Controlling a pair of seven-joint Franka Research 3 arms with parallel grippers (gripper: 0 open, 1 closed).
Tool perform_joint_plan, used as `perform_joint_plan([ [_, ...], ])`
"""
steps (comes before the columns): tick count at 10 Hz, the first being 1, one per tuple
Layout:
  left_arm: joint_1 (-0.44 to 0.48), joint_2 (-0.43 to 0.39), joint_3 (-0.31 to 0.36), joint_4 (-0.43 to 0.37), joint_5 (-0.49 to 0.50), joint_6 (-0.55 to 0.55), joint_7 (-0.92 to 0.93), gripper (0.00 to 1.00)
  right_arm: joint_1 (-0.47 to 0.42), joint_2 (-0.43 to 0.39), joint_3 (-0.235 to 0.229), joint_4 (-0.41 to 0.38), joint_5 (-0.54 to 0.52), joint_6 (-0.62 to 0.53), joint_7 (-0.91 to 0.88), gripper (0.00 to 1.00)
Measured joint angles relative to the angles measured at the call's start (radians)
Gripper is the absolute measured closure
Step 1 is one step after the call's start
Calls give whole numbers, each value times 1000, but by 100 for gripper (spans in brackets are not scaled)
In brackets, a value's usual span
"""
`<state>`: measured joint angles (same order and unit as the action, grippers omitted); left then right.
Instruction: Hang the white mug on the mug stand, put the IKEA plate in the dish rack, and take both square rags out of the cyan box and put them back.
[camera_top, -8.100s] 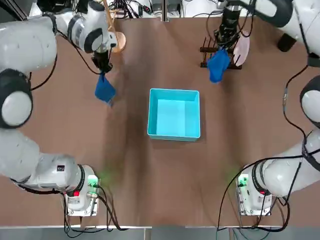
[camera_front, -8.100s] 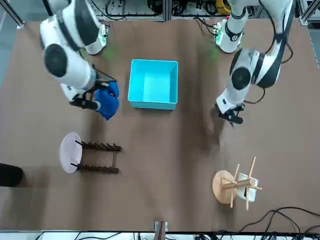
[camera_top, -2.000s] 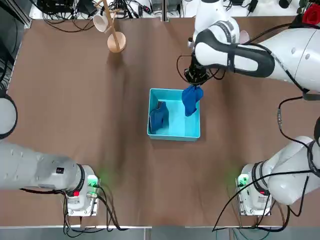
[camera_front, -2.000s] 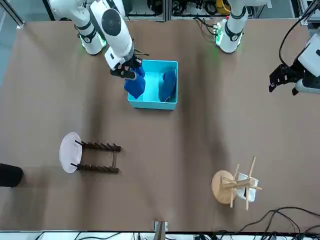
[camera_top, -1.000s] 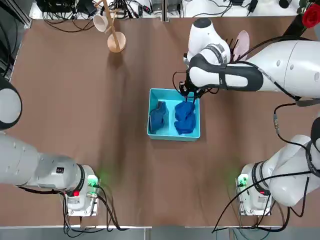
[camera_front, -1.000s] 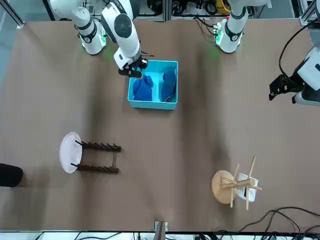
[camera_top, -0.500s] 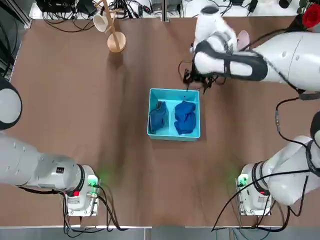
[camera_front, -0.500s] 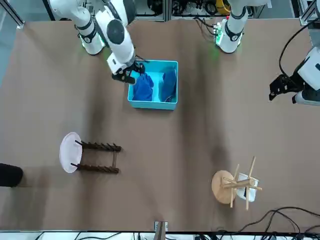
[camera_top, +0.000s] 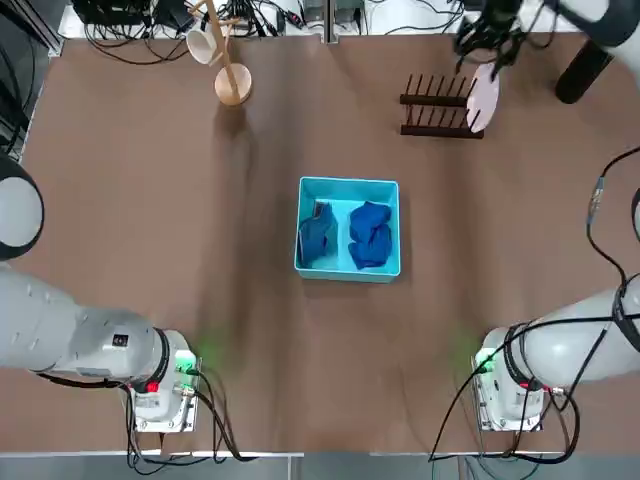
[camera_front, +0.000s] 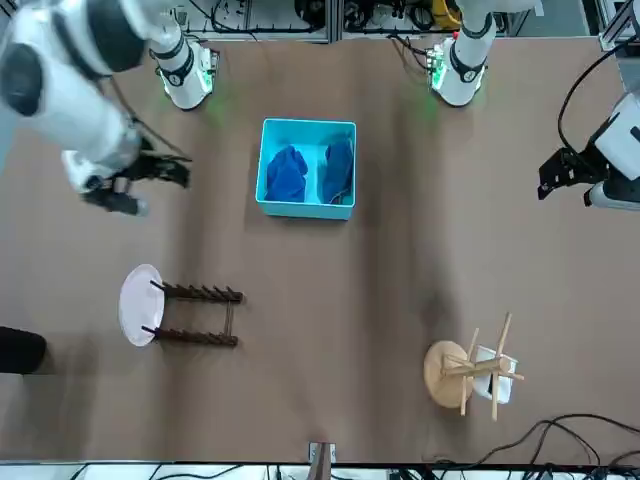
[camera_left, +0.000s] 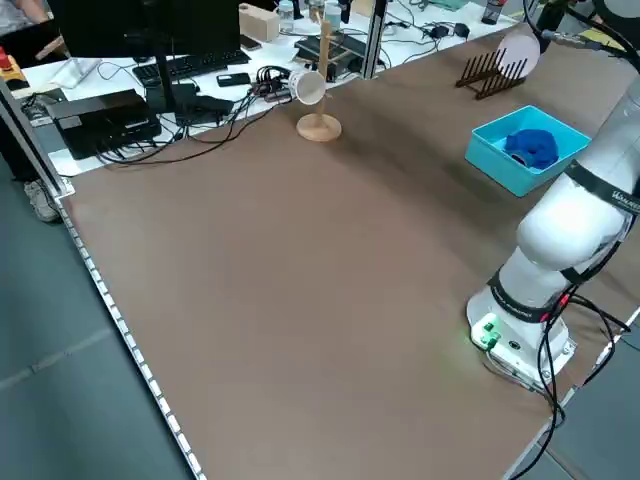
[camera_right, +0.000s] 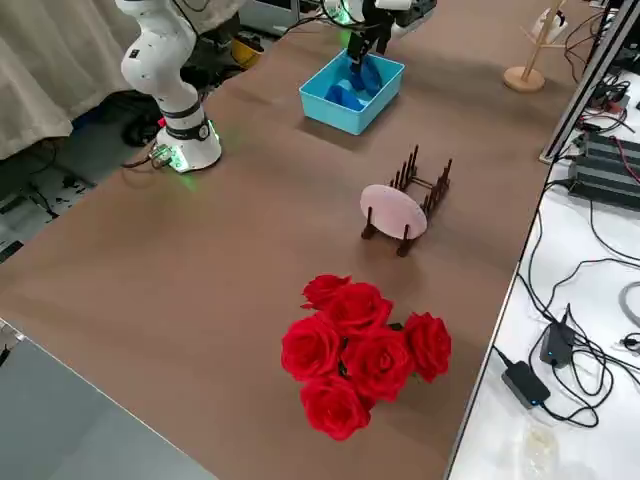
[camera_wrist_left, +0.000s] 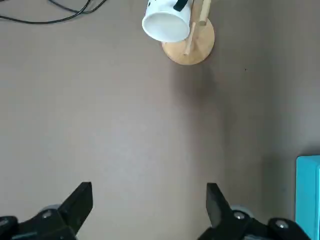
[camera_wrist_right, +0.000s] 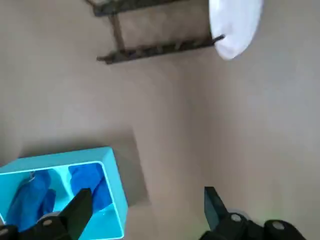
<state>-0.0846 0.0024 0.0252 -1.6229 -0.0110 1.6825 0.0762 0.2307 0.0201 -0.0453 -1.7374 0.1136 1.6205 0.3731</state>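
I take clock positions from the top view, 12 being away from the robot. Both square rags (camera_top: 370, 236) lie crumpled inside the cyan box (camera_top: 348, 273), one on its 9 o'clock side, the other on its 3 o'clock side. At 1 o'clock from the box, the dish rack (camera_top: 441, 131) holds the IKEA plate (camera_top: 483, 98) on edge, at the rack's 3 o'clock end. At 11 o'clock from the box is the mug stand (camera_top: 233, 84); the white mug (camera_front: 494, 376) hangs on one of its pegs. My right gripper (camera_wrist_right: 148, 192) is raised above the table (camera_top: 300, 380), toward 1 o'clock from the box in the top view, fingers apart, nothing between them. My left gripper (camera_wrist_left: 149, 187) is parked at 9 o'clock, fingers apart and unloaded. A black vase of red roses stands at 2 o'clock, beyond the rack.
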Motion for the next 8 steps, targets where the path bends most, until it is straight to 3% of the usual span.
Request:
perform_joint_plan([
  [3, -2, 0, -2, 1, 0, 0, 0, 0, -131, 0, 1, 70, -53, 1, -141, 1],
  [5, -3, 0, -4, 1, 0, 0, 0, 0, -142, 1, 2, 103, -134, 5, -165, 1],
  [8, -3, 0, -5, 2, 0, 0, 0, 0, -187, 1, 3, 156, -139, 8, -216, 1],
])
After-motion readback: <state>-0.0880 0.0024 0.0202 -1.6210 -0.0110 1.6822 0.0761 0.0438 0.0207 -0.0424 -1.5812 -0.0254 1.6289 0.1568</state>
